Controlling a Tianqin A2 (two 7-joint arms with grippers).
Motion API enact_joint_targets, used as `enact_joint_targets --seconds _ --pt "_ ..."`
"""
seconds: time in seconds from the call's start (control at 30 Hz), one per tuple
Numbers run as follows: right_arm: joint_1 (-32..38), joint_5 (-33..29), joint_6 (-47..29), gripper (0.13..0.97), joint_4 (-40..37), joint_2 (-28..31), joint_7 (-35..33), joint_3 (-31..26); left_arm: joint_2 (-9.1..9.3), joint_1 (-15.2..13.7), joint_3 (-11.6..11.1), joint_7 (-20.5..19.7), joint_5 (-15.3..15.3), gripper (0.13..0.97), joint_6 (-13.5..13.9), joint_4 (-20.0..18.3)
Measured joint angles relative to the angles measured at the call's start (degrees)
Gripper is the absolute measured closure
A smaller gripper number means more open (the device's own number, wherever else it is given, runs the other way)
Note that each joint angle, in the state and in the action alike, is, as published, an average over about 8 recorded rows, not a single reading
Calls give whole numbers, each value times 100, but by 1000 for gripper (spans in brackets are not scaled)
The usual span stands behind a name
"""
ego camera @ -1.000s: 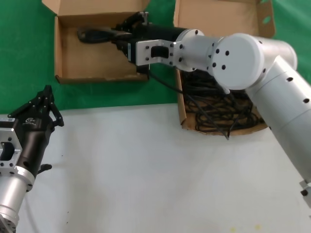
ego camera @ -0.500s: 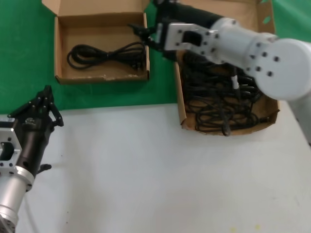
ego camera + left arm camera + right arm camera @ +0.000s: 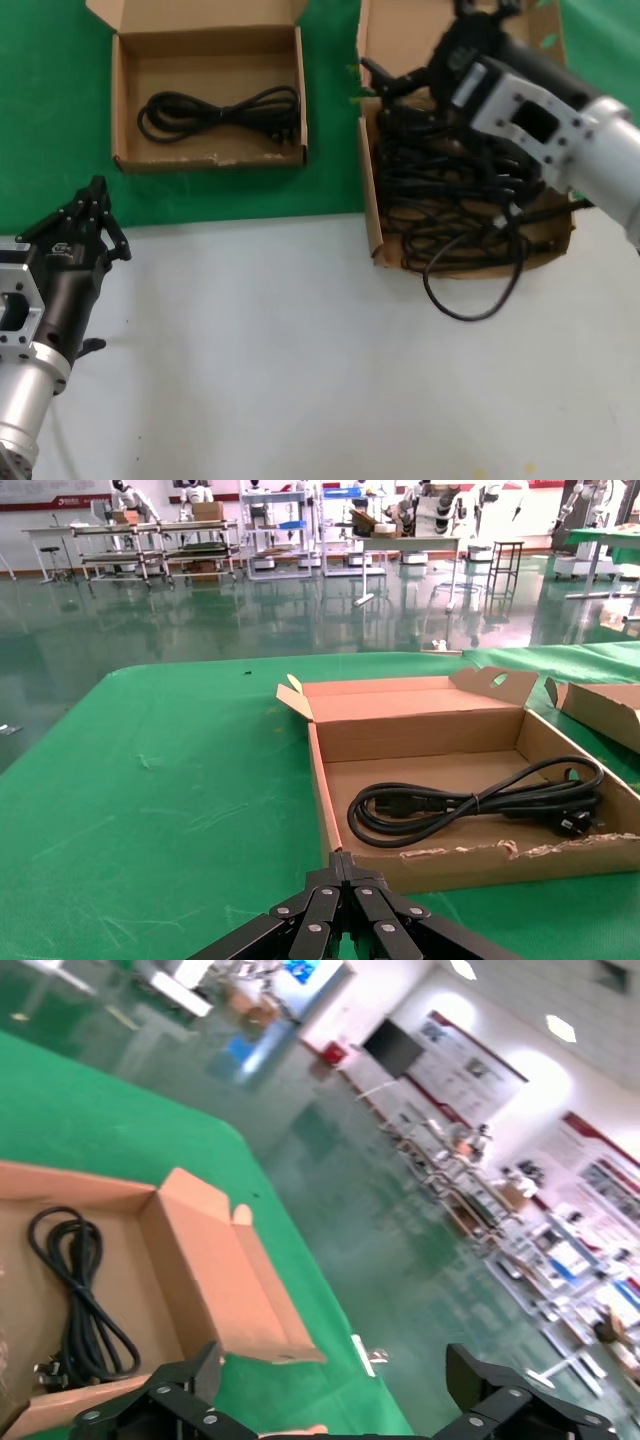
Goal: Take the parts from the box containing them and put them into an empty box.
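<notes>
One black power cord bundle [image 3: 220,108] lies in the smaller shallow box [image 3: 125,100] at the back left. It also shows in the left wrist view [image 3: 480,800] and the right wrist view [image 3: 80,1300]. Several tangled cords [image 3: 450,195] fill the larger box [image 3: 372,215] at the back right. My right gripper [image 3: 425,45] is open and empty above that box's back left part; its spread fingers [image 3: 185,1385] show in the right wrist view. My left gripper [image 3: 95,200] is shut and empty, parked at the left, pointing at the small box's worn front edge [image 3: 520,855].
A loop [image 3: 470,300] of my right arm's own cable hangs over the large box's front. Green cloth [image 3: 60,120] covers the back. The large box's lid flap [image 3: 450,20] stands behind my right gripper.
My right gripper let the cord go in the small box and moved right, opening over the large box. A loop of my right arm's own cable now hangs over the large box's front. The left arm has not moved.
</notes>
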Motion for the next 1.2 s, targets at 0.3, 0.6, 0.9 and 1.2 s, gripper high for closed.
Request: enact_joint_targets --seconds 0.3,0.6,0.9,1.2 --pt "-376 255 244 277 210 75 -47 176 0 1 0 0 -1 950 -1 0" --pt "-644 647 476 172 140 58 -62 243 1 11 -5 11 -8 907 -11 0" --pt "-999 1171 787 130 47 35 -82 332 3 25 -11 23 -17 801 -23 -1" --pt "-1360 1700 1102 129 -47 12 -103 421 5 38 -17 35 -27 630 -36 -2"
